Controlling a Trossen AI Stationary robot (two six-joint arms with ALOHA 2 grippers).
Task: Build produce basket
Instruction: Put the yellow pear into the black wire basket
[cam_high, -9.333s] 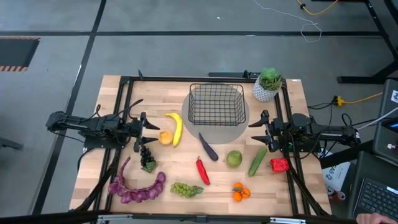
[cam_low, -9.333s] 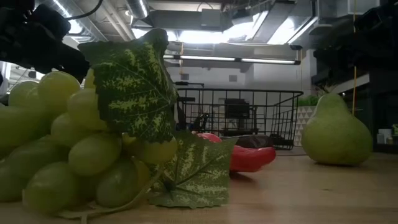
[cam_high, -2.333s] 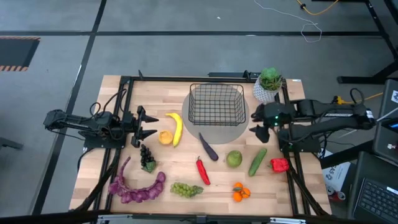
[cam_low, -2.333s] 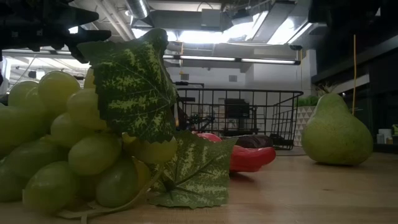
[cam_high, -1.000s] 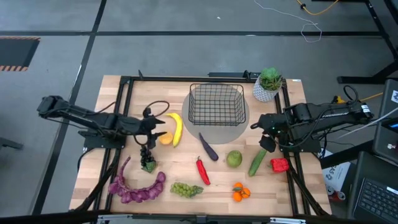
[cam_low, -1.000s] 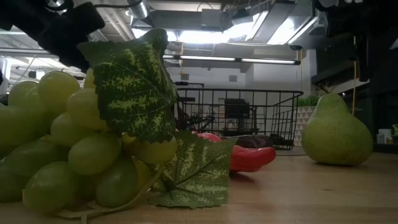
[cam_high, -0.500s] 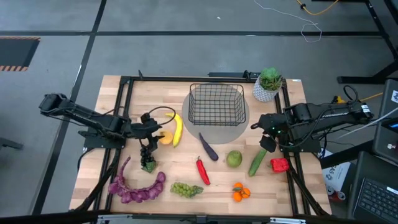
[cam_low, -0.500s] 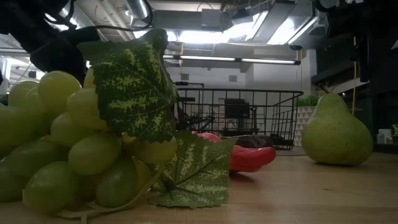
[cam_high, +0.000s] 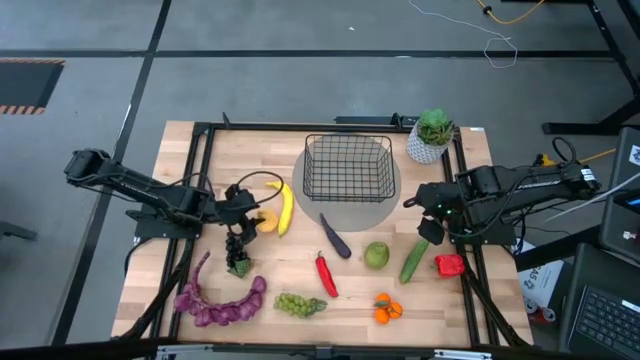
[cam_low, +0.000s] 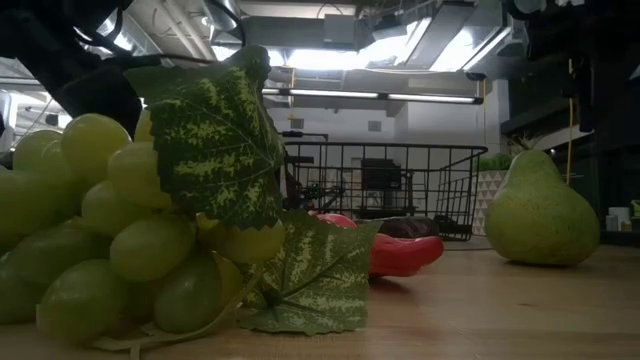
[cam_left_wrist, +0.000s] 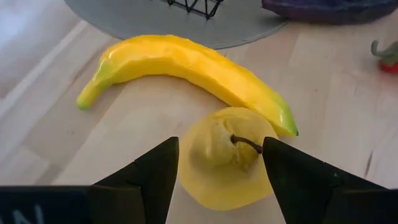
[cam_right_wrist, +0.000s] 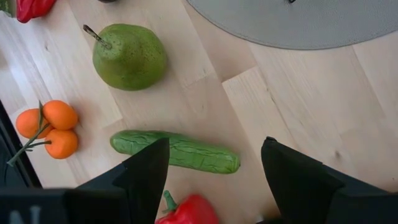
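My left gripper (cam_high: 251, 215) is open and tipped down at a small yellow fruit with a stalk (cam_left_wrist: 221, 158), which rests on the wood beside the yellow banana (cam_left_wrist: 193, 65). Its fingers stand on either side of the fruit; whether they touch it I cannot tell. My right gripper (cam_high: 420, 218) hangs open above the cucumber (cam_right_wrist: 177, 152), clear of it. The black wire basket (cam_high: 348, 167) stands on a grey round mat (cam_high: 350, 208) at the far middle, with nothing in it. A green pear (cam_right_wrist: 129, 56), oranges (cam_right_wrist: 50, 124) and a red pepper (cam_right_wrist: 186, 211) lie near the cucumber.
A dark eggplant (cam_high: 335, 237), a red chili (cam_high: 326, 274), green grapes (cam_high: 300, 304), a string of purple bulbs (cam_high: 220, 305) and a dark bunch (cam_high: 237, 255) lie on the near half. A potted plant (cam_high: 431, 135) stands at the far right corner. Black frame rails run along both sides.
My left gripper has sunk toward the yellow fruit and drifted a little toward the table's near edge, rolling about its own axis as it went. Its fingers have stayed open. Nothing on the table has moved.
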